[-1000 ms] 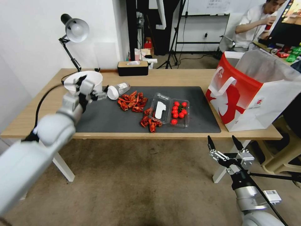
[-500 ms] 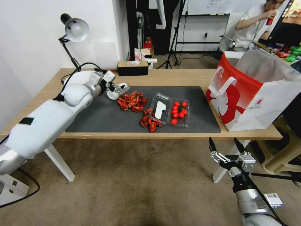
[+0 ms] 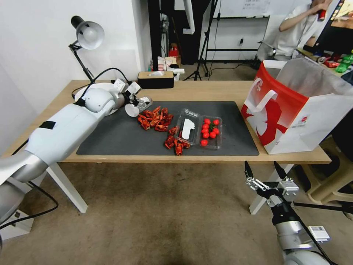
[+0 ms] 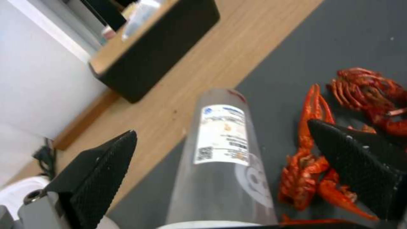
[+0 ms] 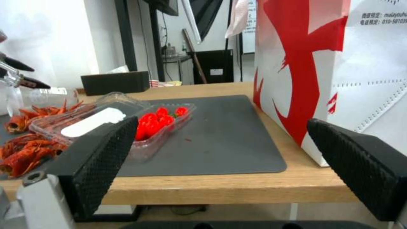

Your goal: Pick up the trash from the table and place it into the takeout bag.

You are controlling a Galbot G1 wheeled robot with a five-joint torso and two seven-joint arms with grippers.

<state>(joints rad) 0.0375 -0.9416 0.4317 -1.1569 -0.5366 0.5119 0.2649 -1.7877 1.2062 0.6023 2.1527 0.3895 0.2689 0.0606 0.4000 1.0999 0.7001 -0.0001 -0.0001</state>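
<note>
From the head camera, the left gripper (image 3: 136,100) has its fingers spread around a clear plastic cup (image 3: 139,105) that lies on its side at the far left corner of the dark mat (image 3: 121,138), its white lid facing the near edge. The cup rests on the table (image 3: 206,90), just beside a heap of red crayfish shells (image 3: 155,119); a clear tray of cherry tomatoes (image 3: 210,131) sits mid-mat. The takeout bag (image 3: 294,110) stands open at the right end, well apart from the cup. The right gripper (image 3: 265,173) is held out in front of the table's front edge, fingers wide and holding nothing.

In the left wrist camera, the cup (image 4: 222,159) lies lengthwise between the two black fingers (image 4: 104,168), which stand wide with a gap on each side. They do not appear to touch it yet, though the lid end is cut off at the edge.

The right wrist camera looks across the mat at the tomato tray (image 5: 152,125) and the bag's red-and-white wall (image 5: 322,63), with the open fingers (image 5: 360,165) framing an empty gap.

Risks, as I judge them: the cup is round and smooth, so a closing squeeze could roll it or squirt it out. One finger sits close to the shells (image 4: 309,171) and may pinch or drag them. A hard grip could crush the thin wall or pop the lid.
</note>
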